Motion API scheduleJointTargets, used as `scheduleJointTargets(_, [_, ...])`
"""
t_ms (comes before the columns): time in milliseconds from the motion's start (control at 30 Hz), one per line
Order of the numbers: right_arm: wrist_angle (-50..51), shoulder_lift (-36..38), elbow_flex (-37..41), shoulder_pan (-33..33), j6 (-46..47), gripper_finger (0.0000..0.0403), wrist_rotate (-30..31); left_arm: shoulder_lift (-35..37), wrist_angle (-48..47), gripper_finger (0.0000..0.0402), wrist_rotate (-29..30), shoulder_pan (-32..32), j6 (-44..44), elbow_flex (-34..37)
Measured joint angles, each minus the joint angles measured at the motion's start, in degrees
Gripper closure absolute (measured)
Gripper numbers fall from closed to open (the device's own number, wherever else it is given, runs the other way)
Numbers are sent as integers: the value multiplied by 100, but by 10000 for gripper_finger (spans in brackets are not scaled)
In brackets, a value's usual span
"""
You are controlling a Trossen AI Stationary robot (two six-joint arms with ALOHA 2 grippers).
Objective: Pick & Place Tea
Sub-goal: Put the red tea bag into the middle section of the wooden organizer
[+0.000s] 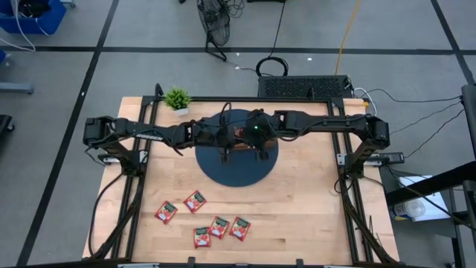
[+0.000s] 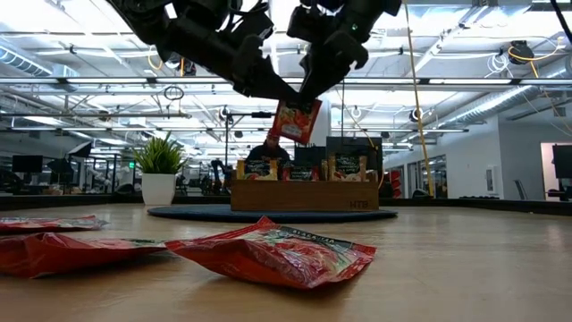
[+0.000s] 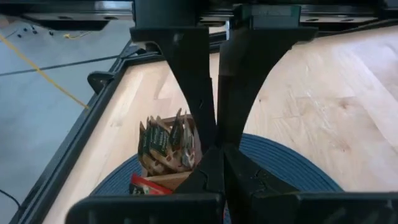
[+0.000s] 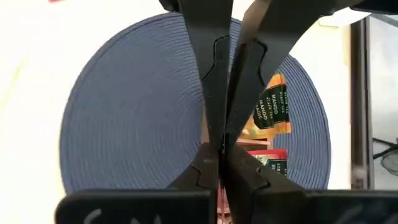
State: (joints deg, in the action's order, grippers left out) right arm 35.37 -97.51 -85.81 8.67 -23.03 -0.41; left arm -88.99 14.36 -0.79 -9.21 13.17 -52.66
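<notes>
- orange-and-green tea sachets [image 4: 272, 107] in the brown wooden tray [image 2: 304, 195] read "mango"; tray sits on the round dark blue mat [image 1: 216, 165]
- left gripper [image 2: 288, 97] and right gripper [image 2: 308, 97] both clenched on one red square tea sachet [image 2: 297, 121], held above the tray
- five red sachets [image 1: 202, 220] lie on the light wooden table [image 1: 305, 216]

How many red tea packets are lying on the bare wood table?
5 red tea packets lie near the table's front edge: one at the far left, one beside it, then three clustered together. More packets are over the blue mat, not counted.
</notes>
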Motion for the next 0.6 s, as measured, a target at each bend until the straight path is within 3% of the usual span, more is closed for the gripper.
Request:
scheduleJointTargets(167, [-165,-3,4,86,-203,402,520,66,4,398,183,-20,-2,2])
scheduleJointTargets(600, [378,-2,-71,773,-93,403,308,1480,-440,376,672,-10,158,-15])
